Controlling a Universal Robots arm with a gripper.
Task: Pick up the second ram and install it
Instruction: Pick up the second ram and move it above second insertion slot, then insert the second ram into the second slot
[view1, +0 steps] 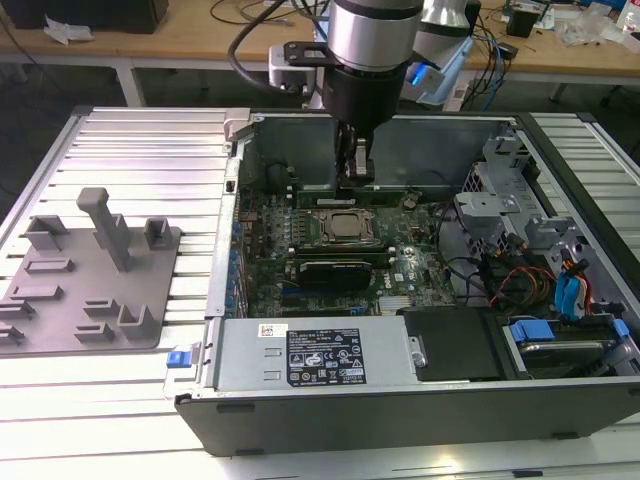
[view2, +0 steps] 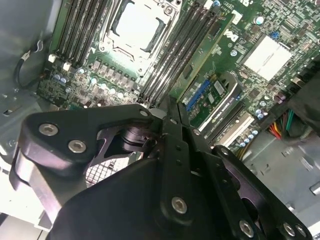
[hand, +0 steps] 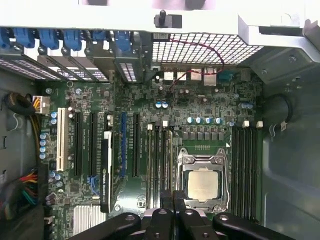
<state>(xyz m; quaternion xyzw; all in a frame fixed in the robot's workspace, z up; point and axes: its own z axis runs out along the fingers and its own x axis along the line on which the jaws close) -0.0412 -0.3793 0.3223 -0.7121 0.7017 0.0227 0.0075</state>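
On the desk (view1: 140, 150) we see the open computer case (view1: 400, 425). Above its motherboard (hand: 200, 100), the pincer (view1: 355, 168) is closed on the second ram (hand: 169, 155). The ram stands on edge at a slot beside the processor socket (hand: 202, 182), its long axis parallel to the neighbouring slots.

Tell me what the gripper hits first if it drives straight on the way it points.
Probably the memory slots beside the processor socket: the gripper points straight down at them in the first wrist view. How near it already is, I cannot tell.
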